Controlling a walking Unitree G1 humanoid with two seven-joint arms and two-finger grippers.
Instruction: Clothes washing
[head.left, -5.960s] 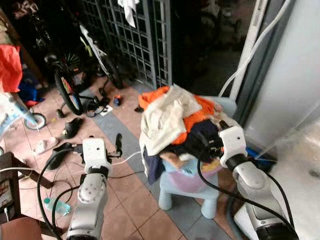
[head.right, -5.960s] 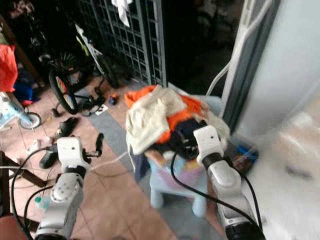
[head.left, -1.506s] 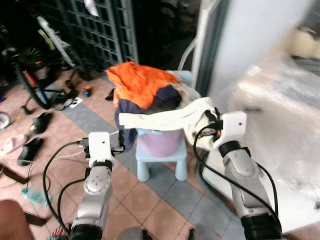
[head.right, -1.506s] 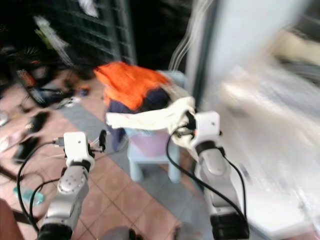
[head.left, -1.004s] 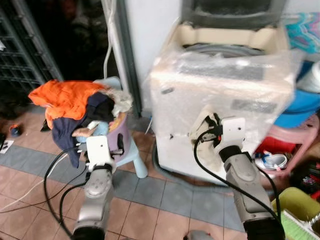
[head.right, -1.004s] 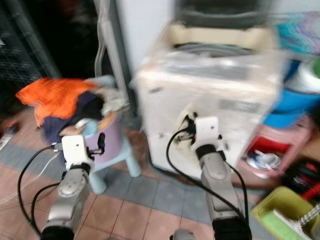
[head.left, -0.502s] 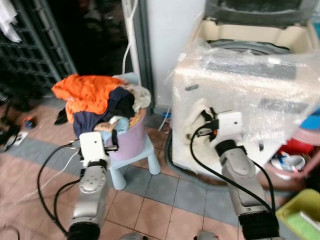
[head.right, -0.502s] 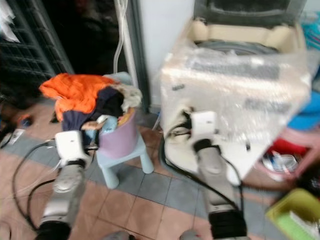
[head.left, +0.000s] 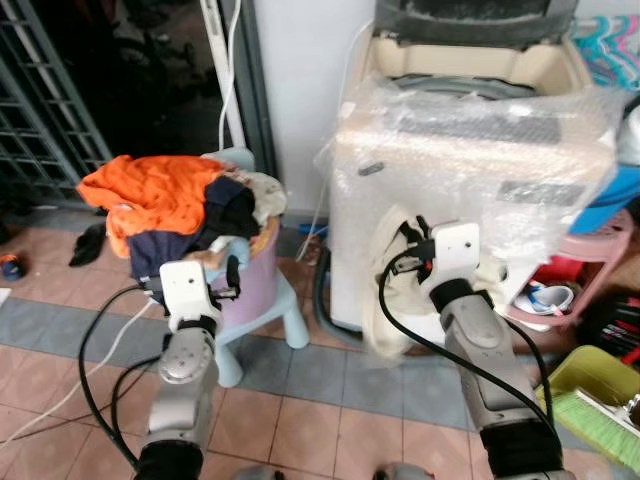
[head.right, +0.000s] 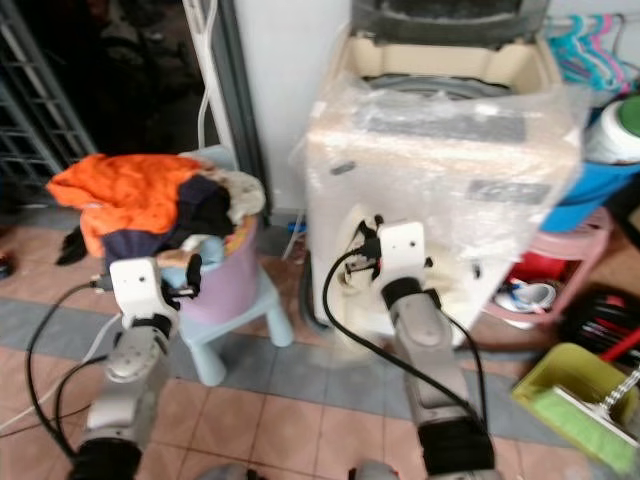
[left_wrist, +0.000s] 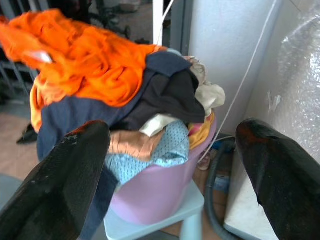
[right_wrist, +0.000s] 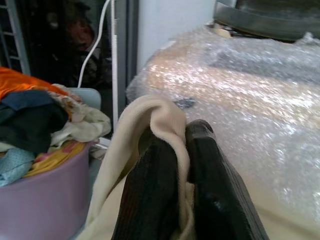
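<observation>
**Cream garment pinched, drum above**

The right gripper (right_wrist: 182, 150) is pinching a fold of the limp cream cloth garment (head.left: 385, 290), which is trailing below it; light, floppy, likely to snag. The plastic-wrapped top-loading washing machine (head.left: 480, 130) is standing just behind, its rim higher than the gripper. The left gripper (left_wrist: 170, 165) is hanging spread wide before the purple plastic basket of mixed clothes (left_wrist: 150, 190).

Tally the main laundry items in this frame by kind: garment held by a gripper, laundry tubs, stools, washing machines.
Cream garment held in the right gripper: 1
Purple tub piled with clothes: 1
Light blue stool under it: 1
Washing machine in bubble wrap: 1
Total: 4
</observation>
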